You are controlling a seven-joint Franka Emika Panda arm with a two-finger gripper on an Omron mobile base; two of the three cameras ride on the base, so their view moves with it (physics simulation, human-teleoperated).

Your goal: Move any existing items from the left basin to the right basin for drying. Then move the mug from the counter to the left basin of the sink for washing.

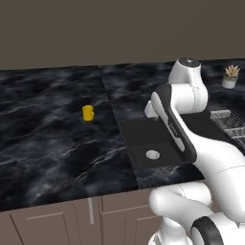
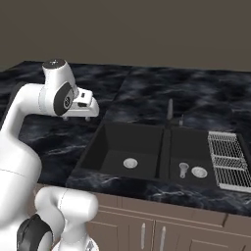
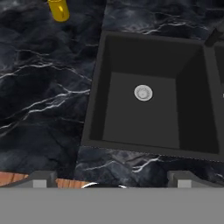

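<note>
The yellow mug [image 1: 87, 113] stands upright on the black marble counter [image 1: 48, 143], well left of the sink; in the hand view the mug [image 3: 58, 9] sits at the top left. The left basin [image 2: 117, 147] holds nothing but its silver drain [image 2: 130, 163]. In the right basin [image 2: 188, 147] a small silver-grey item [image 2: 183, 169] lies beside the drain [image 2: 199, 172]. My gripper [image 2: 82, 118] hovers open and empty, high over the counter by the left basin's left rim. Its two fingertips [image 3: 41, 179] are spread wide, looking down at the left basin [image 3: 144, 122].
A faucet [image 2: 170, 110] rises behind the dividing wall. A wire dish rack [image 2: 225, 159] lies across the right side of the right basin. A small potted plant [image 1: 231, 76] stands at the far right back. Cabinet fronts [image 2: 162, 230] run below the counter's edge.
</note>
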